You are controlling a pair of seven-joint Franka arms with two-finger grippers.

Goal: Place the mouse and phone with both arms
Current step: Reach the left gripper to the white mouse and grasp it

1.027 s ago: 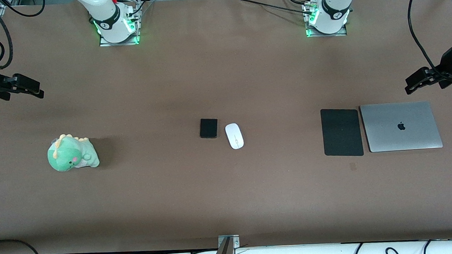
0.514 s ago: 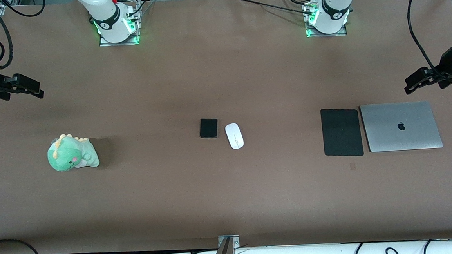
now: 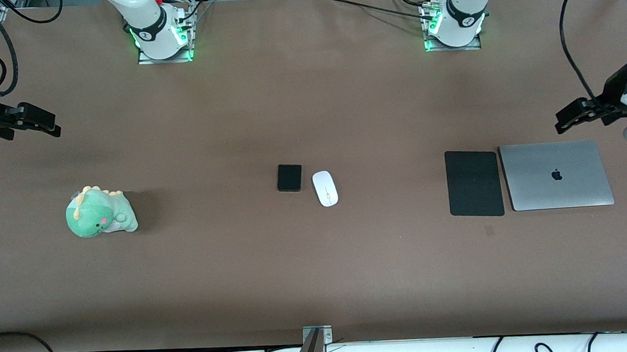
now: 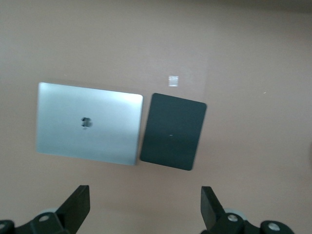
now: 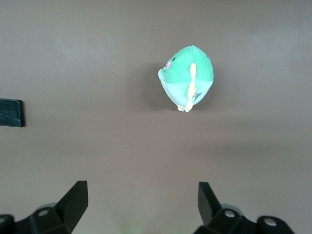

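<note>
The white oval mouse (image 3: 325, 188) lies in the middle of the brown table, beside the small black phone (image 3: 289, 177); the phone is on the side toward the right arm's end. An edge of the phone shows in the right wrist view (image 5: 10, 112). My left gripper (image 3: 568, 116) is open and empty, up in the air over bare table near the laptop, at the left arm's end; its fingers are wide apart in the left wrist view (image 4: 145, 207). My right gripper (image 3: 43, 125) is open and empty over bare table at the right arm's end (image 5: 141, 204).
A matte black mouse pad (image 3: 474, 183) and a closed silver laptop (image 3: 556, 175) lie side by side toward the left arm's end; both show in the left wrist view (image 4: 173, 130) (image 4: 87, 123). A green plush dinosaur (image 3: 99, 212) sits toward the right arm's end (image 5: 189, 77).
My left gripper has shifted slightly toward the middle of the table. The right arm, mouse and phone have not moved.
</note>
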